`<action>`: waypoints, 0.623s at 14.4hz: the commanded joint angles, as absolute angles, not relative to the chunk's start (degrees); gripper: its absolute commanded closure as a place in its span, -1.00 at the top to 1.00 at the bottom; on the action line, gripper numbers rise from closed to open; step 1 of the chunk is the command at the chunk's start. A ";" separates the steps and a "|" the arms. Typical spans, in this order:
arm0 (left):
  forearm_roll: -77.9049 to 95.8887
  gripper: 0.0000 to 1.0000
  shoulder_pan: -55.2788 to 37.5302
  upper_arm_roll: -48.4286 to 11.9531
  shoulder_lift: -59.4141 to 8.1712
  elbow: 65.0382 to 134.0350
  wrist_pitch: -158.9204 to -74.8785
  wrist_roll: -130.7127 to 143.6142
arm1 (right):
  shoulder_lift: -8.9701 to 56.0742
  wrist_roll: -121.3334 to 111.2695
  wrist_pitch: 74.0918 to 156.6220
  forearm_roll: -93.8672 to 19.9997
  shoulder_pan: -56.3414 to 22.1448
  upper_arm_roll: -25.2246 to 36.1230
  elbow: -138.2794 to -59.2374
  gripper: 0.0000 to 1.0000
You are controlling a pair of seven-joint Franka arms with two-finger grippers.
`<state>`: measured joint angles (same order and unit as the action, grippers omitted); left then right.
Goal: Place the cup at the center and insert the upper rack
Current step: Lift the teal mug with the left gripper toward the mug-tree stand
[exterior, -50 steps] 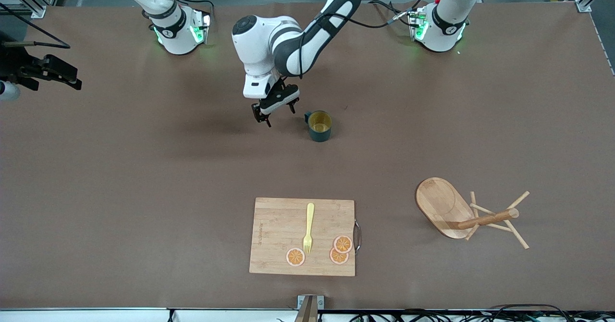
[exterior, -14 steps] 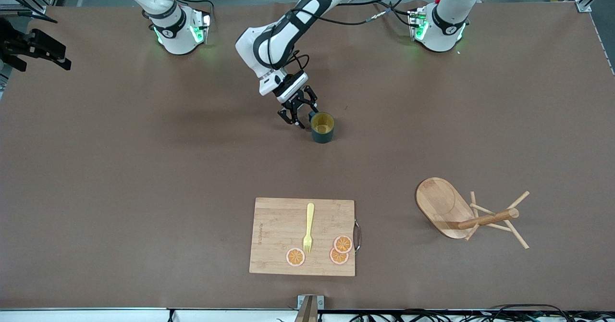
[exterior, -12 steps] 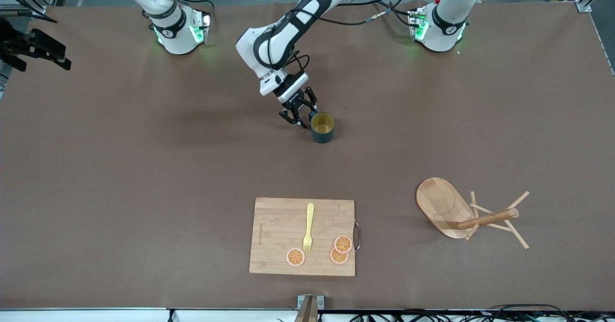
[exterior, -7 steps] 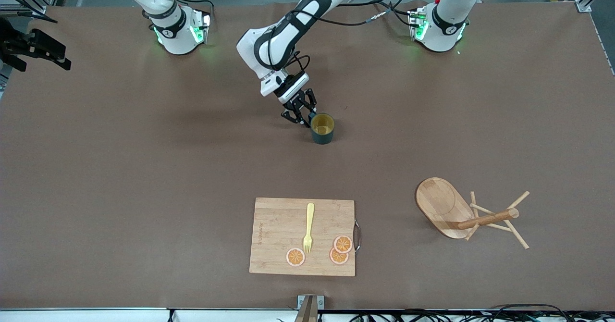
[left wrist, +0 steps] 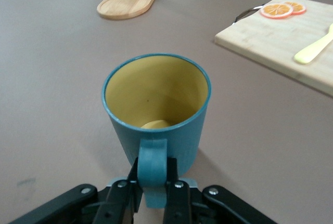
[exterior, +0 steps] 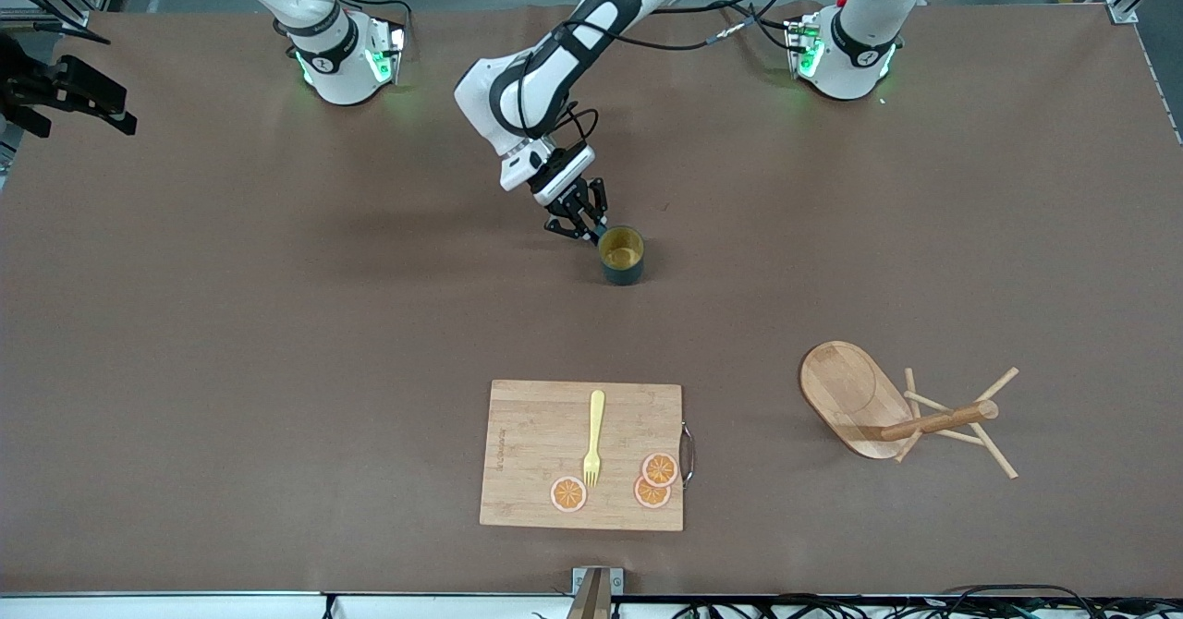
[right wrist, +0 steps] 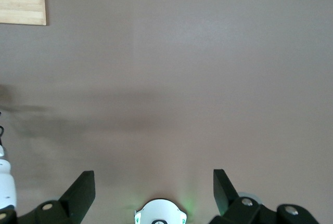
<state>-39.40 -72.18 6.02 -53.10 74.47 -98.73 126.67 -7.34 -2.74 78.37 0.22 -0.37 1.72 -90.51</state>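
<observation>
The cup (exterior: 621, 254), dark teal with a yellow inside, stands upright near the table's middle. My left gripper (exterior: 590, 229) is low beside it, shut on its small side handle. In the left wrist view the handle (left wrist: 152, 164) is pinched between the two black fingers of the left gripper (left wrist: 153, 176). The upper rack (exterior: 887, 411), a light wooden mug tree, lies tipped on its side toward the left arm's end, nearer to the front camera than the cup. My right gripper (exterior: 65, 102) waits open over the table's edge at the right arm's end, and it holds nothing (right wrist: 151, 190).
A bamboo cutting board (exterior: 518, 457) lies near the table's front edge, nearer to the front camera than the cup. On it are a yellow fork (exterior: 594, 439) and orange slices (exterior: 658, 471). The left wrist view shows the board (left wrist: 270, 37) and the rack's base (left wrist: 127, 0).
The left gripper's fingers have shut on the cup's handle. The cup has shifted slightly toward the front camera. The right arm has moved slightly.
</observation>
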 commanded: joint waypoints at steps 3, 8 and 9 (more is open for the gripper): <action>-34.38 -0.99 -66.02 5.71 -44.58 74.62 -97.56 114.46 | -8.96 -3.43 78.93 0.26 0.70 0.97 -91.85 1.00; -26.21 -0.99 -57.24 5.45 -37.46 74.53 -97.65 100.49 | -8.96 -3.43 78.93 0.35 0.70 0.88 -91.85 1.00; -23.49 -0.99 -55.22 5.45 -35.70 74.53 -97.65 96.89 | -8.96 -3.43 78.93 0.35 0.70 0.97 -91.85 1.00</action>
<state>-27.58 -58.59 6.15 -39.82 73.52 -98.32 102.58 -7.34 -2.75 78.39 0.22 -0.37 1.70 -90.51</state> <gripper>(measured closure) 0.789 0.000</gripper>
